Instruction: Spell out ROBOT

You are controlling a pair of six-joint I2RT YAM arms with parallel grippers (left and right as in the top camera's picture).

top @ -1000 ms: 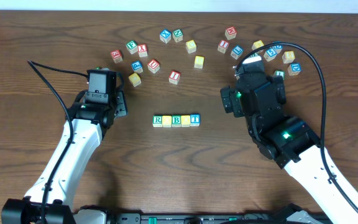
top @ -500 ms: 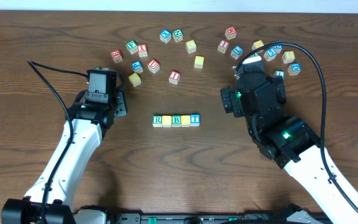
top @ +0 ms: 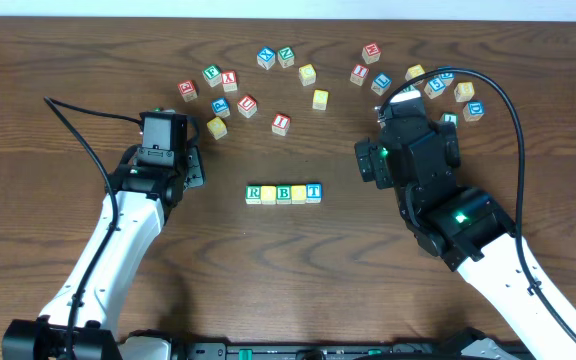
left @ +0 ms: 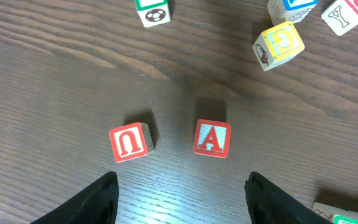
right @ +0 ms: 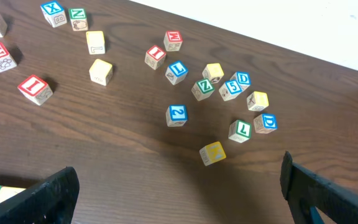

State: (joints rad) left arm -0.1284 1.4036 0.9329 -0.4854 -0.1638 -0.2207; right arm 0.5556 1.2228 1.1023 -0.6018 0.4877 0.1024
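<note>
Risk to the ROBOT cubes (top: 284, 193), touching in one row: the left gripper (left: 180, 186), spread empty left of it, or the right gripper (right: 178, 180), spread empty right of it, could swing in and scatter letters.

**Spare letter cubes**

On the wooden table (top: 298, 280), a red U cube (left: 128, 142) and a red A cube (left: 212, 138) lie side by side, apart. A blue X cube (top: 266, 57) sits just beside a green N cube (top: 286, 56) near the far edge. A red I cube (top: 281, 123) lies nearer the middle.
</note>
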